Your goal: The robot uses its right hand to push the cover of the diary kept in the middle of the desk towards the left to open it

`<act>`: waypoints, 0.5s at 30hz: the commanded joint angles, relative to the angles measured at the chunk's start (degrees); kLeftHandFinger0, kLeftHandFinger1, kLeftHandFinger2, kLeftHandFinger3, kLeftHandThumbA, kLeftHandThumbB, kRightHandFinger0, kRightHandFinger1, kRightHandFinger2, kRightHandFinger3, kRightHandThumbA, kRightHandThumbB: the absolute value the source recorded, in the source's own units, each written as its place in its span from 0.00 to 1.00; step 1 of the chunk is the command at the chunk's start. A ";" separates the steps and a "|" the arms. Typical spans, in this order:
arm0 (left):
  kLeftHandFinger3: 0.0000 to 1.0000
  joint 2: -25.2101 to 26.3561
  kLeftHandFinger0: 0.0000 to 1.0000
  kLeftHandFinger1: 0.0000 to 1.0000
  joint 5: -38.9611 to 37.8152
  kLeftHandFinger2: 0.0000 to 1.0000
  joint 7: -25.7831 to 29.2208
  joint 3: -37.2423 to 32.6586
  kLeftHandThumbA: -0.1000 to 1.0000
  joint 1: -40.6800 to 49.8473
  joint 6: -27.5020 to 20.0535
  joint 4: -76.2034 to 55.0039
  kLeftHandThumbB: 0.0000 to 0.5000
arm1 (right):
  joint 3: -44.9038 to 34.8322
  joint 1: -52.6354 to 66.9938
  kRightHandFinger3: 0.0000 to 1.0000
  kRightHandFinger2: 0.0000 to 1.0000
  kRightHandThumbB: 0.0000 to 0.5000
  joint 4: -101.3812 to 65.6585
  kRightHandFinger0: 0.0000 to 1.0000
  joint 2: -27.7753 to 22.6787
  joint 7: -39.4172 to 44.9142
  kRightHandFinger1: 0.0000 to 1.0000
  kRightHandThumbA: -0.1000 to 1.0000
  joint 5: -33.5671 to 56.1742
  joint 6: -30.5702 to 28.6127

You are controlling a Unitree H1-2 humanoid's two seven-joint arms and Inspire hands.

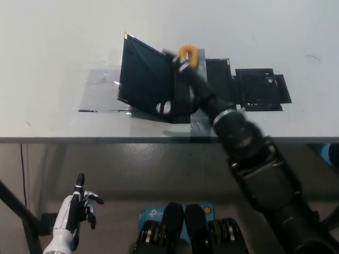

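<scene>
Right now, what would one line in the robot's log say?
right hand: above diary, lifting away | cover: raised, half open | left hand: idle, low left

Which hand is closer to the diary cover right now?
Right. The black right hand reaches over the desk and lifts away from the raised diary cover near its spine. The white left hand hangs below the desk edge, well clear of the diary.

Bright, even light washes my bench (53, 42) pale; below its edge it's dim, and my right hand (177, 79) smears with blur.
</scene>
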 commanded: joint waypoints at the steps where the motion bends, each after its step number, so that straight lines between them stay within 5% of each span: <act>1: 0.27 0.56 0.15 0.12 -0.04 0.04 0.24 0.79 1.00 0.00 -2.43 -0.41 0.99 | -2.86 2.58 1.00 1.00 0.48 -19.44 1.00 -8.44 -5.48 1.00 1.00 34.39 7.17; 10: 0.28 0.29 0.11 0.12 -0.15 0.07 0.89 1.46 1.00 0.38 -1.76 -1.33 0.96 | -7.94 9.66 1.00 1.00 0.50 -32.83 1.00 -19.18 -16.16 1.00 1.00 56.32 7.17; 15: 0.30 0.15 0.13 0.15 -0.41 0.10 1.21 2.01 1.00 0.63 -1.20 -1.94 0.92 | -17.12 16.71 1.00 1.00 0.38 -36.41 1.00 -18.59 -13.85 1.00 1.00 51.46 7.17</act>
